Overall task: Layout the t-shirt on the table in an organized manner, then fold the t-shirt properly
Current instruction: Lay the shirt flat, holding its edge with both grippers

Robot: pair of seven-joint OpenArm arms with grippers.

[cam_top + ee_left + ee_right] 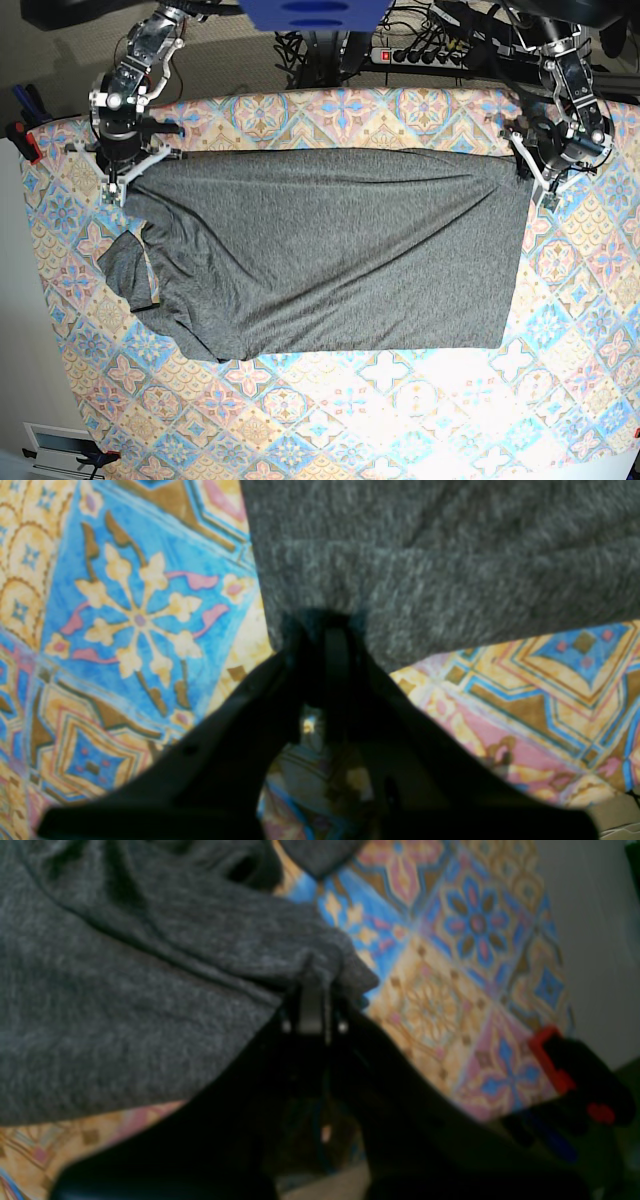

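From above we see the heathered dark-grey t-shirt [330,255] spread across the floral-tiled table [420,400], one sleeve rumpled; wrist views show our left gripper [325,625] and right gripper [312,982] pinching its edge.

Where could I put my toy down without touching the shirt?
The widest bare stretch of table lies along the near edge, below the shirt. A narrower strip runs right of the shirt's straight edge. The far corners are crowded: each end effector, left and right, grips fabric there.

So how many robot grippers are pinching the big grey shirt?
2: the left gripper and the right gripper, each clamped on a far corner of the dark-grey t-shirt.
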